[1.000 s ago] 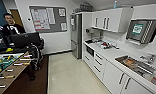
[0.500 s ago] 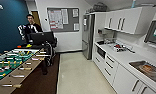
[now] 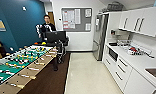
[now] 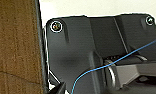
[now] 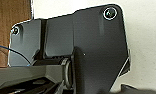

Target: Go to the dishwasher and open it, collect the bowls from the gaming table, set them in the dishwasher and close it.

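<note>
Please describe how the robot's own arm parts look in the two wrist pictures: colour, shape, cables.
In both wrist views the arm hardware is a wide dark grey plate with rounded corners and shiny round fittings at those corners. Below it sits a jointed bar with a silvery ring at the joint. A thin blue cable crosses the plate in the left wrist view. The fingers cannot be made out.

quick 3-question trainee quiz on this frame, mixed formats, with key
1. True or false: the table-football table stands on the picture's left in the head view.
2. Multiple choice: the tall steel fridge stands A) at the far end of the white counter, B) behind the person, C) beside the blue wall.
3. Fill in: the pale floor meets a dark ____ floor strip beside the table.

Key: 1 true; 2 A; 3 brown
</note>
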Robot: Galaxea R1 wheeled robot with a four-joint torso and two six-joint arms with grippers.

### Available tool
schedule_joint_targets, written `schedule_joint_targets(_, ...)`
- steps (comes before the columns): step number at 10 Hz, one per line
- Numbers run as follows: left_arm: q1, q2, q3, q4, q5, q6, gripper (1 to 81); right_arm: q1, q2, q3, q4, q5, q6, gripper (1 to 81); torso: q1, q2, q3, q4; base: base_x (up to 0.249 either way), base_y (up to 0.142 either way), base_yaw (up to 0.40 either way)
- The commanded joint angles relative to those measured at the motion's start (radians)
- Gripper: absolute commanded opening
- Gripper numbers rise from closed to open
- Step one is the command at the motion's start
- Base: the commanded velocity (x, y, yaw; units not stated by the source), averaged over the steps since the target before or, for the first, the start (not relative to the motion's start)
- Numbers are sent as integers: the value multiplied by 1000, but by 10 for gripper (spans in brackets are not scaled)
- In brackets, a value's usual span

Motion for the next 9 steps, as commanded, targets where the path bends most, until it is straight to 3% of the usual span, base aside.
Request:
schedule_joint_targets(1,-41,-7,-5,7,55,4,811,48,7,3,1,-55,-8,811,0,0,0,0,0,0,356)
schedule_joint_targets(9,-42,-5,-5,8,55,7,811,38,15,4,-12,-64,-20,811,0,0,0,0,0,0,356)
